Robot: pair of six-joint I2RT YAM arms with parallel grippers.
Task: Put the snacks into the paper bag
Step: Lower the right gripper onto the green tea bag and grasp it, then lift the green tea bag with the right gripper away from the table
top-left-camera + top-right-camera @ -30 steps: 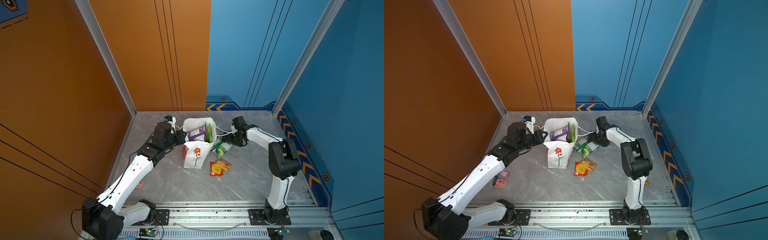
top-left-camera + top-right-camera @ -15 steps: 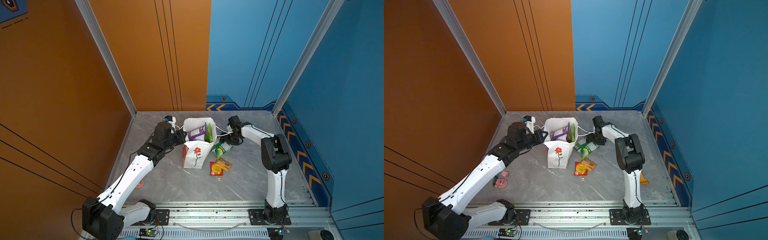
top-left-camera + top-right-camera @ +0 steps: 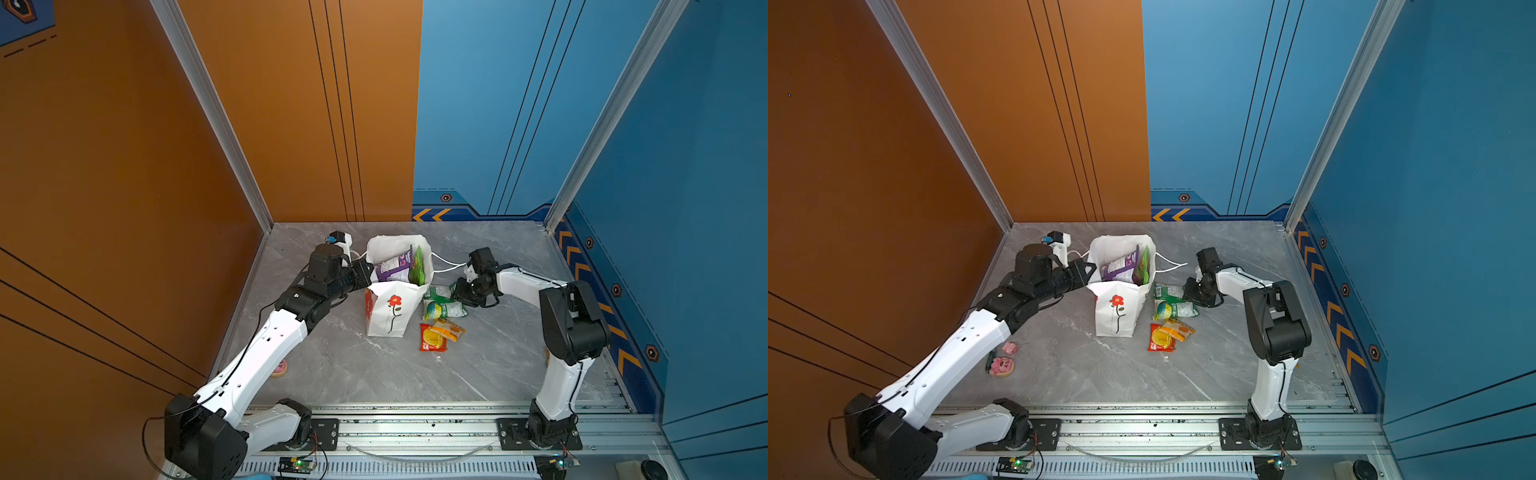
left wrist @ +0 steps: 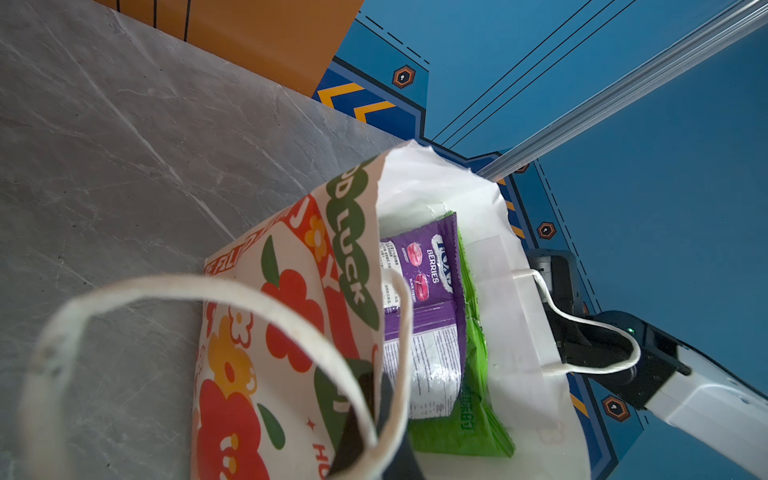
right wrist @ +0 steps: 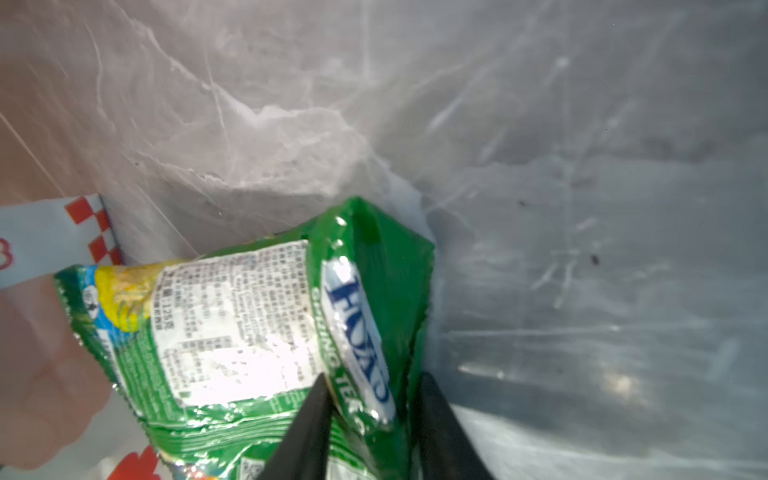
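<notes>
The white paper bag [image 3: 388, 307] with a red flower stands upright mid-table, its mouth wide. My left gripper [image 4: 374, 419] is shut on the bag's rim at its left side, by a cord handle. A purple snack packet [image 4: 428, 299] and a green one [image 4: 469, 395] stand inside the bag. Just right of the bag, green-white snack packets [image 3: 442, 305] lie on the table. My right gripper [image 5: 370, 415] is closing on the folded edge of one [image 5: 257, 332]. A red packet with a yellow circle [image 3: 432, 338] and an orange packet [image 3: 449, 330] lie nearer the front.
Pink round things [image 3: 1001, 365] lie on the table by my left arm. The bag's other cord handle [image 3: 446, 264] hangs out toward my right gripper. Orange and blue walls close the back and sides. A metal rail [image 3: 415, 428] runs along the front.
My right gripper has swung down and left from beside the bag to the green-white packet and is closing on its edge. The left gripper and bag have stayed put.
</notes>
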